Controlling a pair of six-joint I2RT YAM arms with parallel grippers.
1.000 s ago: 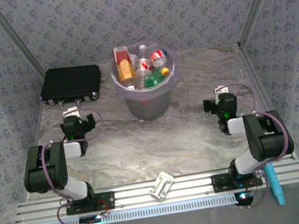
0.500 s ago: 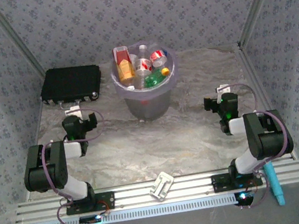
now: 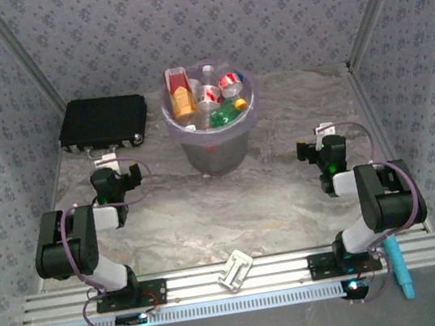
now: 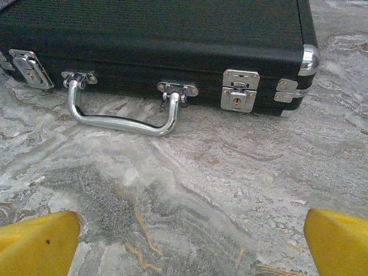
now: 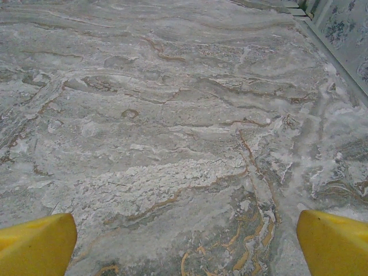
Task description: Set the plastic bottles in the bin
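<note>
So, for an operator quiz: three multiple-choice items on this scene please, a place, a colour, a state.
1. The black case lies: A left of the bin; B right of it; C inside it.
2. The case's handle is: A red; B silver; C blue.
3. The left gripper is: A shut on a bottle; B shut on the handle; C open, empty.
1 A: top view shows it left. 2 B: shiny metal. 3 C: yellow fingertips wide apart over table.
</note>
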